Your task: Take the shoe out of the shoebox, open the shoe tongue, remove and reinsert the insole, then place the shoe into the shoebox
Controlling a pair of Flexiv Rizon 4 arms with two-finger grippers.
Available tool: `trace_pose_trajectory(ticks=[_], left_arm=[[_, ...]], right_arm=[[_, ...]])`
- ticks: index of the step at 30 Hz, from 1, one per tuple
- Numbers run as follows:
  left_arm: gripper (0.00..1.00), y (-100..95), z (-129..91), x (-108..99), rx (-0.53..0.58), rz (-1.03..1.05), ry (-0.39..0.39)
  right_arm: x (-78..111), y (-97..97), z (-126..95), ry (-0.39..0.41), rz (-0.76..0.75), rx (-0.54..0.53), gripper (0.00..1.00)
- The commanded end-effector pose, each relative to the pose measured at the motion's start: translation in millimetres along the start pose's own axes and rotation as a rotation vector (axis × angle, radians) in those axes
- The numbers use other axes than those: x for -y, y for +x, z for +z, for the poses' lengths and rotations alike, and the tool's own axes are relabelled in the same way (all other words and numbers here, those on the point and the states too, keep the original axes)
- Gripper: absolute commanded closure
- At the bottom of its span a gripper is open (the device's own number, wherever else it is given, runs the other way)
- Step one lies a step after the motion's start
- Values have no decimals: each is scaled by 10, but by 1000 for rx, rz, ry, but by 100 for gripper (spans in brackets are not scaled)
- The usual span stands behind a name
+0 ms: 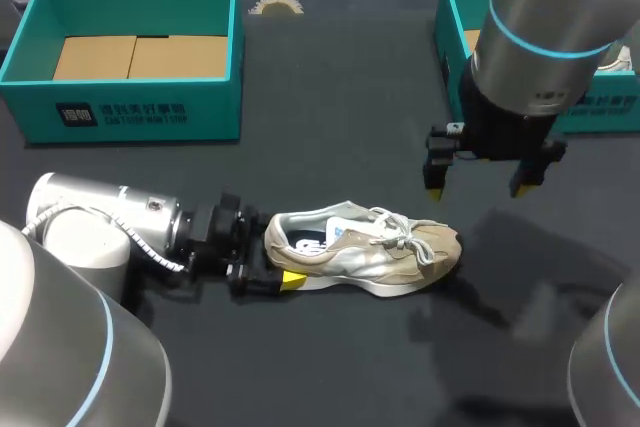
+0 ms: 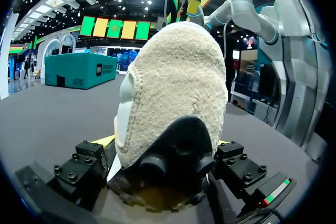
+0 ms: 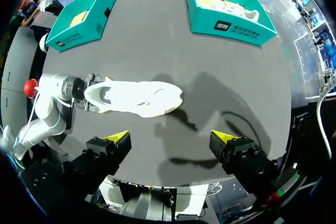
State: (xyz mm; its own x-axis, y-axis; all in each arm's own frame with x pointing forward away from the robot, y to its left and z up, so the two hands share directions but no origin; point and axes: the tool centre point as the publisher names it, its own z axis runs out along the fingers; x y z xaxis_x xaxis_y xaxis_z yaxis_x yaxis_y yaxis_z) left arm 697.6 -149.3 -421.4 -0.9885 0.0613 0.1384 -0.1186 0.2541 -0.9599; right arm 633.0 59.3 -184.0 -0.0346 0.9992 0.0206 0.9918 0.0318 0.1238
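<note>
The left fingers (image 1: 262, 269) are pinching the heel of the shoe (image 1: 365, 245), 1 finger on each side of it. In the left wrist view the pale suede heel fills the gap between the 2 black finger blocks, and only slivers of the yellow tips show beside it. The left arm lies low over the bench (image 1: 330, 127), coming in from the near left corner.

The shoe stands upright on its sole near the middle of the bench, outside both boxes, heel toward the left arm and toe pointing away from it. It is beige and cream with white laces, and the inside of its opening shows white and dark blue.

The right fingers (image 1: 478, 185) are spread wide with nothing between them. They hang above the bench, pointing down, over the bare surface just past the shoe's toe and not touching it.

2 teal boxes sit at the far edge. The left shoebox (image 1: 130, 112) holds only flat brown cardboard. The right shoebox (image 1: 447, 27), partly hidden behind the right arm, has a second pale shoe (image 3: 226, 4) in it.
</note>
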Motion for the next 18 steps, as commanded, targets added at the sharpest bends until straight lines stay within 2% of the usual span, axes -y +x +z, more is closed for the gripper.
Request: trace_pose_trajectory(ticks=[1,4,17,18], left_arm=[[100,26,-14,-51,2,0,0],[100,26,-14,-51,2,0,0],[100,26,-14,-51,2,0,0],[100,26,-14,-51,2,0,0]], right_arm=[[142,215,30,-2,-16,-19,0],[236,347,26,14,-46,-55,0],[235,356,21,19,-65,-59,0],[268,419,24,20,-85,-60,0]])
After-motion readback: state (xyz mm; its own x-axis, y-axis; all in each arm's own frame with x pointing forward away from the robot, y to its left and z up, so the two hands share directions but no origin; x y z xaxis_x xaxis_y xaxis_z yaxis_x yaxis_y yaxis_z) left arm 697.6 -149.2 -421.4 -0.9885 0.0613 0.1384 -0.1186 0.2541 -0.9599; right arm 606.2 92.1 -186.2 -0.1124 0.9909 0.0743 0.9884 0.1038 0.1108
